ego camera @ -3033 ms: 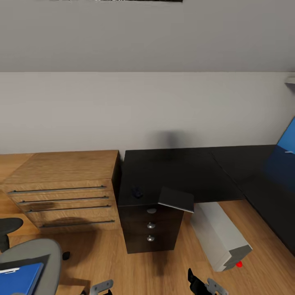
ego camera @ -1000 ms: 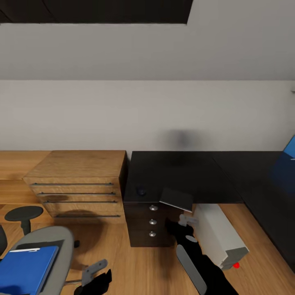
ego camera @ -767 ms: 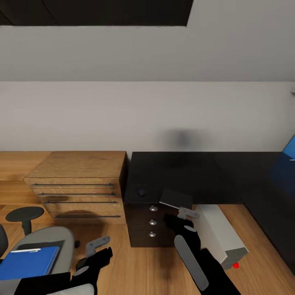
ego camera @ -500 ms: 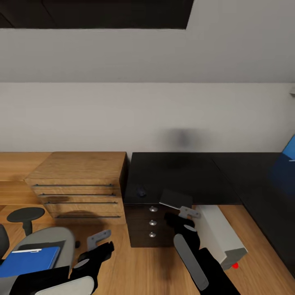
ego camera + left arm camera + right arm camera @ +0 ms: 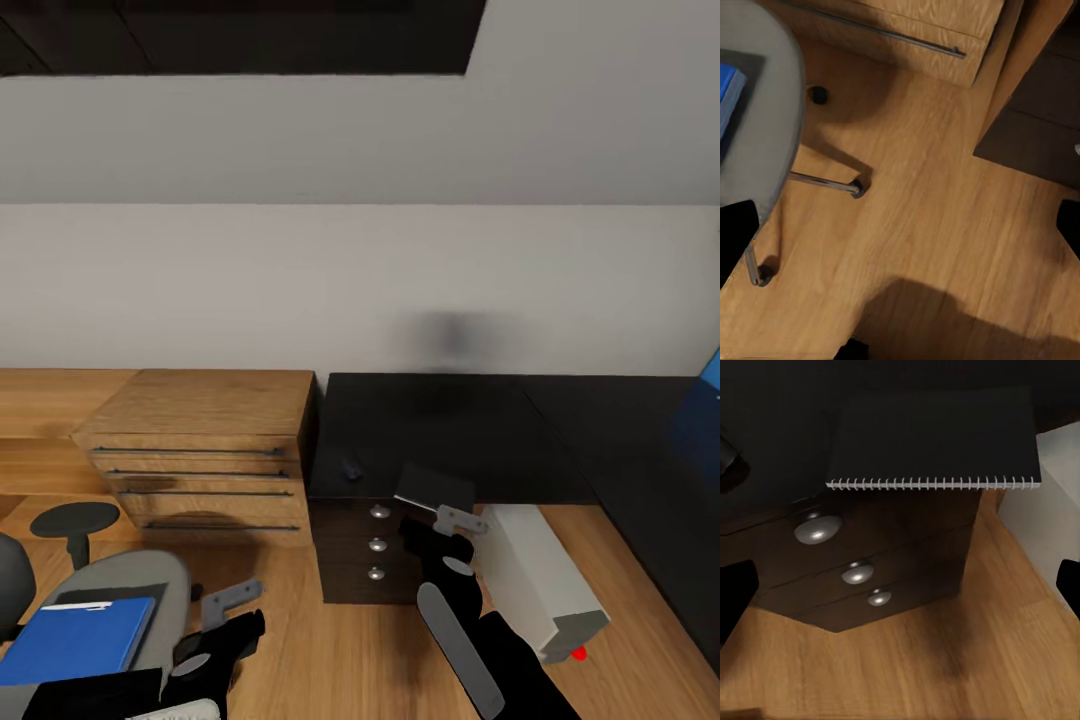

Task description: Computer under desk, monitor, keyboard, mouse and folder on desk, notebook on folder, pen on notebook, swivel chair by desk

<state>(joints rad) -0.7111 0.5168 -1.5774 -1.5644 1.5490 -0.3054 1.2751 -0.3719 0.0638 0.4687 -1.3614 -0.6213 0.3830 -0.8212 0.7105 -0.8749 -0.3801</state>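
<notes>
The dark notebook (image 5: 435, 487) (image 5: 937, 439) overhangs the front edge of the black desk (image 5: 450, 425). My right gripper (image 5: 447, 530) is open just below and in front of it. The small mouse (image 5: 350, 467) sits on the desk to the notebook's left. The grey computer (image 5: 545, 575) lies on the floor, partly under the desk. The blue folder (image 5: 75, 635) (image 5: 727, 90) rests on the swivel chair (image 5: 150, 580). Whether the white strip along its far edge is the pen, I cannot tell. My left gripper (image 5: 232, 608) is open beside the chair. Monitor and keyboard are out of view.
A light-wood dresser (image 5: 200, 440) with bar handles stands against the desk's left side. Three silver knobs (image 5: 817, 529) mark the desk drawers below the notebook. The desk's second wing and blue panel (image 5: 705, 400) run along the right. Wood floor (image 5: 930, 225) lies between chair and drawers.
Over three seconds both arms rose into view and the right gripper came up under the notebook. In the last half second the left gripper sank slightly and the camera shifted a little.
</notes>
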